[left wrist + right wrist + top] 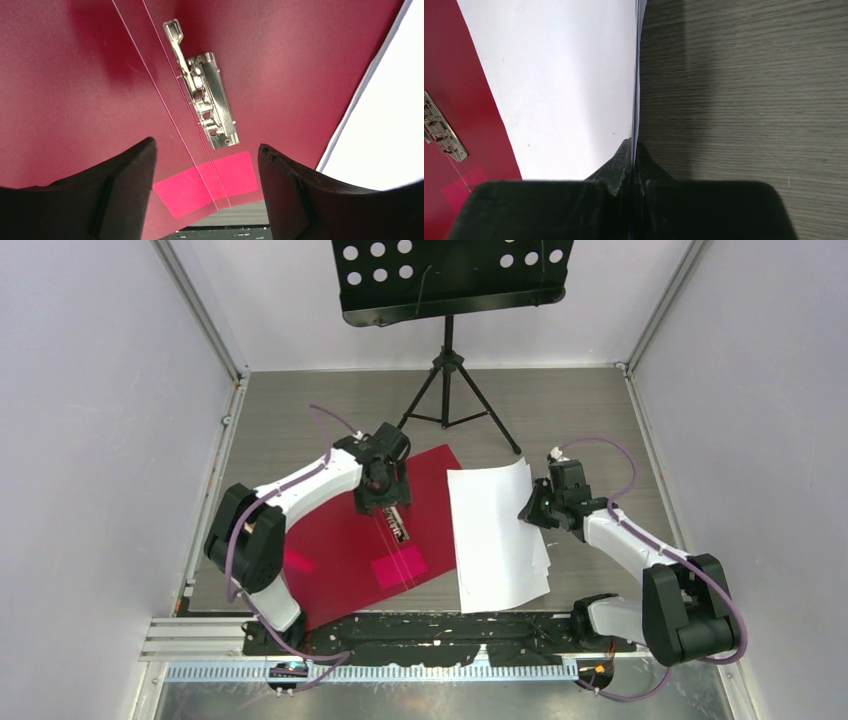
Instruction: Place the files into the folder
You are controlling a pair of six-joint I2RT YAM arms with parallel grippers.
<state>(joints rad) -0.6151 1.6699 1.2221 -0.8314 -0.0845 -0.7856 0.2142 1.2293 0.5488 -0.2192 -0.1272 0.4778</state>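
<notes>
The crimson folder (340, 540) lies open on the table, its metal spring clip (397, 523) and pink patch (398, 566) facing up. My left gripper (385, 502) hovers over the clip, open and empty; in the left wrist view the clip (207, 100) and the pink patch (210, 181) show between my spread fingers (125, 195). The white files (495, 535) lie right of the folder, their left edge over the folder's right edge. My right gripper (533, 508) is shut on the files' right edge (633, 100), which is lifted off the table.
A black music stand (447, 370) on a tripod stands at the back centre. Grey walls enclose the wooden table (590, 420) on left, back and right. A black strip runs along the near edge (440, 630).
</notes>
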